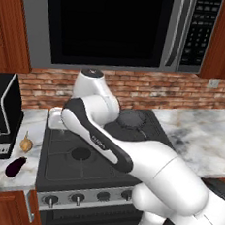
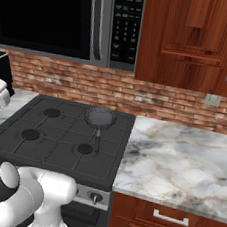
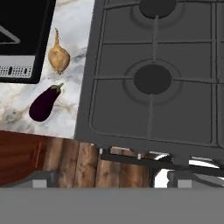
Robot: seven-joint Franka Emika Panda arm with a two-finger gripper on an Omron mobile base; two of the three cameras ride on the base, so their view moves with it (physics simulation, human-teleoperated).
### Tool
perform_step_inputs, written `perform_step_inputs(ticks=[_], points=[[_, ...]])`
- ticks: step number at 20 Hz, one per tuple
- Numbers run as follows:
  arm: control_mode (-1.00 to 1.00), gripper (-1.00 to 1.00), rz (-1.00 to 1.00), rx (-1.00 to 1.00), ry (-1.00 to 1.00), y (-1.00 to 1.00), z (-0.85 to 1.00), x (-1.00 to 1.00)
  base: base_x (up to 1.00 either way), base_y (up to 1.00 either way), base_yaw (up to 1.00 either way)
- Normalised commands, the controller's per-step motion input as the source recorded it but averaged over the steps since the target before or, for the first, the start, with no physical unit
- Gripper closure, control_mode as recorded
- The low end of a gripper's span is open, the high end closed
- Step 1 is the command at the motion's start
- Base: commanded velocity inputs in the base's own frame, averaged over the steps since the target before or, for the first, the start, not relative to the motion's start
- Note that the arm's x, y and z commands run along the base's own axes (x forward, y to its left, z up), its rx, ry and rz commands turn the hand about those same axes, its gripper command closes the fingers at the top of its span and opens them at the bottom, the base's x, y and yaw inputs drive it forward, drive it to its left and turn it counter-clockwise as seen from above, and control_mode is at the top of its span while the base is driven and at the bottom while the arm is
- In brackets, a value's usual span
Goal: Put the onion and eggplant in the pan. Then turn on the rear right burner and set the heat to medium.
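Hand view, onion (image 3: pixel 58 58) beside eggplant (image 3: pixel 43 104) on counter, jaws' state unclear.

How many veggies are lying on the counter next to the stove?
2. The onion lies on the marble left of the stove, and the eggplant lies just in front of it, nearer the counter's edge.

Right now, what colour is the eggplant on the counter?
Glossy dark purple, almost black; the eggplant shows best in the hand view.
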Motion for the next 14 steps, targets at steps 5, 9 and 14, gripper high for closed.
perform_step_inputs(ticks=[5,9,14], points=[[-1.00,-1.00,-0.18,0.00,0.05,0.18,-0.04,-0.42,0.00,0.00,0.00],[-1.00,-1.00,-0.11,0.00,0.01,0.20,-0.01,-0.23,0.00,0.00,0.00],[-1.00,-1.00,-0.01,0.06,0.00,0.25,-0.12,-0.03,0.00,0.00,0.00]])
